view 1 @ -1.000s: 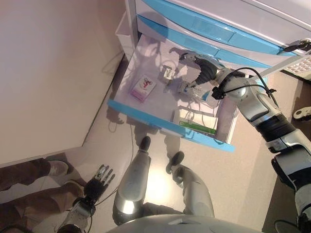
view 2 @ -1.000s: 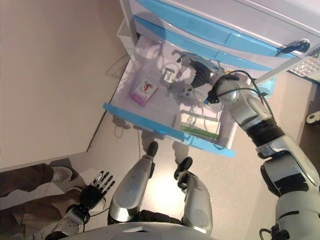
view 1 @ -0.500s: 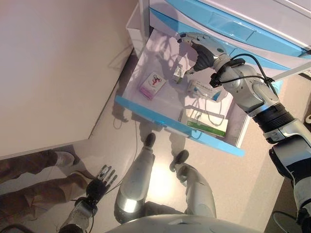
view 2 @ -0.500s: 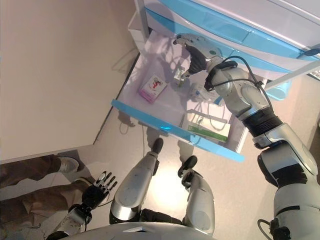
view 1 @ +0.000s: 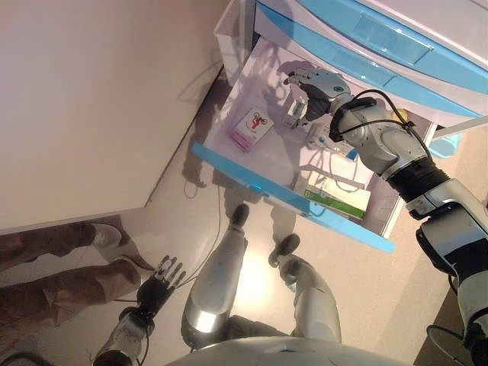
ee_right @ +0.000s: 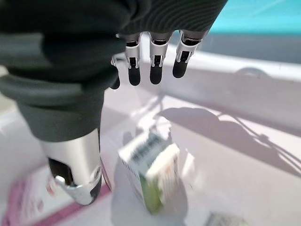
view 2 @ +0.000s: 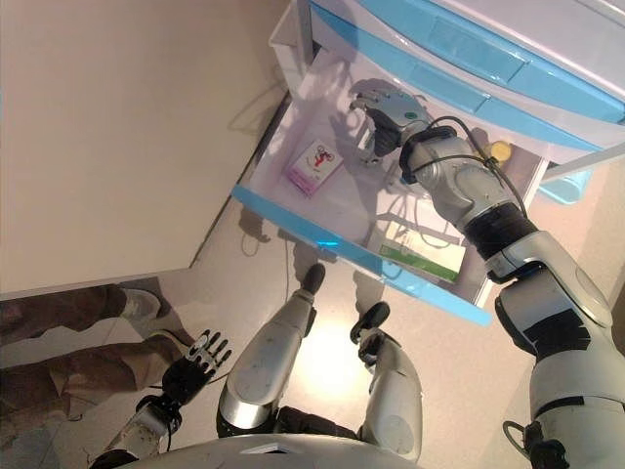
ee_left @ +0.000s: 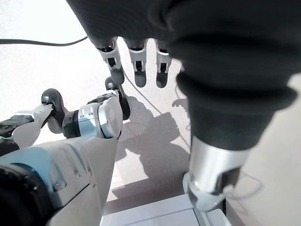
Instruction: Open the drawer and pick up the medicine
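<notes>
Pale flooring is showing beneath the left hand (view 1: 162, 276), hanging with fingers spread and holding nothing. Further right, the drawer (view 1: 252, 181) is standing open; the right hand (view 1: 314, 85), fingers relaxed, is hovering over a small medicine box (ee_right: 151, 168) inside.

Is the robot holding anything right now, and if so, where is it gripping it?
Nothing is held. The right robot hand hovers open over a small medicine box in the drawer; the left robot hand hangs open by the floor.
</notes>
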Controlling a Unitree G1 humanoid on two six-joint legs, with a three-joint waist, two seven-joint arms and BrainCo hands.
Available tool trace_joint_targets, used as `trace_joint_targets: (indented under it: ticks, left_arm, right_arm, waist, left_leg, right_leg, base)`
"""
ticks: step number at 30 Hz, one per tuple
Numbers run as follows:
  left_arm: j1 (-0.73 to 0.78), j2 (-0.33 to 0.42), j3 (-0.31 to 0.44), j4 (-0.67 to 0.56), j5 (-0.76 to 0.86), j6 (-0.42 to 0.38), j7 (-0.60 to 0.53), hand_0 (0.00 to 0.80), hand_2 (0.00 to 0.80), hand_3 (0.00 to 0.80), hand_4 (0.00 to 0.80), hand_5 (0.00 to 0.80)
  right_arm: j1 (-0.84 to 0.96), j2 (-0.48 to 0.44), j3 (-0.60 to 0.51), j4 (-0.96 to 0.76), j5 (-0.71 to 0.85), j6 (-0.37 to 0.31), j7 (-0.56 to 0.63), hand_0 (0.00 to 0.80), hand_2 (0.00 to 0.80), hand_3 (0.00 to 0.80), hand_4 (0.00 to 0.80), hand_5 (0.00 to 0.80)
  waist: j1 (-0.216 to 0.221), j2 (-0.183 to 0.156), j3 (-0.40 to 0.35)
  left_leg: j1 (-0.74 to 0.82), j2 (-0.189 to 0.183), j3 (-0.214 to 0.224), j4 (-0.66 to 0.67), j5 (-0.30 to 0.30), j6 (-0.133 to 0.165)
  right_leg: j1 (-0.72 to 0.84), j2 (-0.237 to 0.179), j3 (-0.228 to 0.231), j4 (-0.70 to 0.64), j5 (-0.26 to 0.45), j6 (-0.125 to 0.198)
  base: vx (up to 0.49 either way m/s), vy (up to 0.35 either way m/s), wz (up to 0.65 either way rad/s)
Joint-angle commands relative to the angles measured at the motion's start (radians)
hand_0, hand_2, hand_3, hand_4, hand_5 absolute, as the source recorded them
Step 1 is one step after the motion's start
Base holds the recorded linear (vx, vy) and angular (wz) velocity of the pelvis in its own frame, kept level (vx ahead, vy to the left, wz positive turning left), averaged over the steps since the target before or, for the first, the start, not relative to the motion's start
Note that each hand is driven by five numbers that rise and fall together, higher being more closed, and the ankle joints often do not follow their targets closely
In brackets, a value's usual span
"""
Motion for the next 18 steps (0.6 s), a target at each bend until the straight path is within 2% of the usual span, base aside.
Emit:
trace_joint_targets:
  ticks: [1,18]
  left_arm:
    - [0.071,0.006,-0.054,-0.021,-0.009,-0.004,-0.011,0.000,0.000,0.000,0.000,0.000]
    - [0.050,-0.001,-0.071,0.000,-0.018,-0.015,-0.021,0.000,0.000,0.000,0.000,0.000]
  right_arm:
    - [-0.070,-0.001,0.053,0.034,-0.016,0.006,-0.031,0.000,0.000,0.000,0.000,0.000]
    - [-0.049,0.037,0.081,0.182,-0.032,-0.011,-0.047,0.000,0.000,0.000,0.000,0.000]
  waist:
    - [0.014,0.047,-0.037]
    - [0.015,0.058,-0.037]
  left_leg:
    - [0.011,-0.016,0.033,-0.056,-0.047,0.019]
    - [-0.011,-0.014,0.037,-0.055,-0.049,0.024]
  right_leg:
    - [-0.005,-0.001,0.036,0.146,-0.094,0.016]
    - [-0.036,-0.003,0.038,0.150,-0.085,0.017]
  base:
    - [0.000,0.000,0.00]
    - [-0.002,0.001,0.00]
